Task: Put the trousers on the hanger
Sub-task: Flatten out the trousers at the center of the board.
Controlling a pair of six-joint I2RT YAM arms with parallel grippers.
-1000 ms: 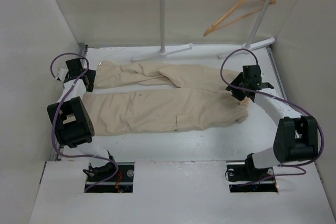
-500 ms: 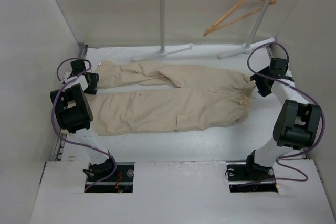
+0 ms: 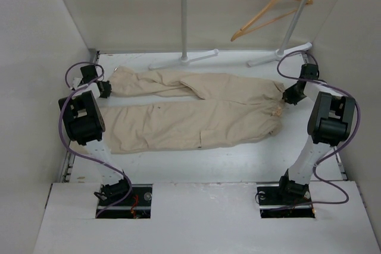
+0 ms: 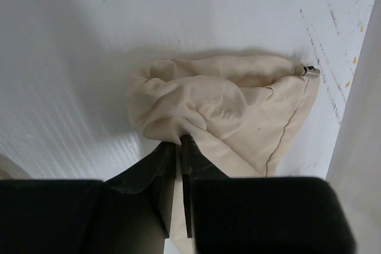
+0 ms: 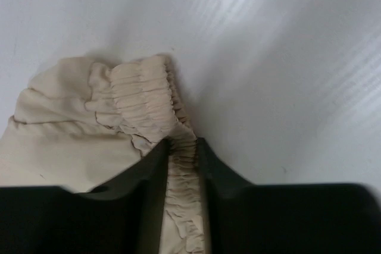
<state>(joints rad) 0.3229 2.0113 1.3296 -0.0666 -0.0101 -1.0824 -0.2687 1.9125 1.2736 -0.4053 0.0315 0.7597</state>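
Note:
The beige trousers lie flat across the table, legs to the left, waist to the right. My left gripper is shut on the cuff of the far leg at the table's left edge. My right gripper is shut on the elastic waistband at the far right corner of the waist. The wooden hanger hangs by its hook from the rack's top rail, above and behind the right arm.
The white clothes rack stands at the back, its feet on the table behind the trousers. White walls close in on the left, right and back. Both arms' purple cables loop near the table's side edges.
The right arm swung outward to the far right corner and took hold of the waistband. The left arm moved down, its gripper holding the far leg's cuff.

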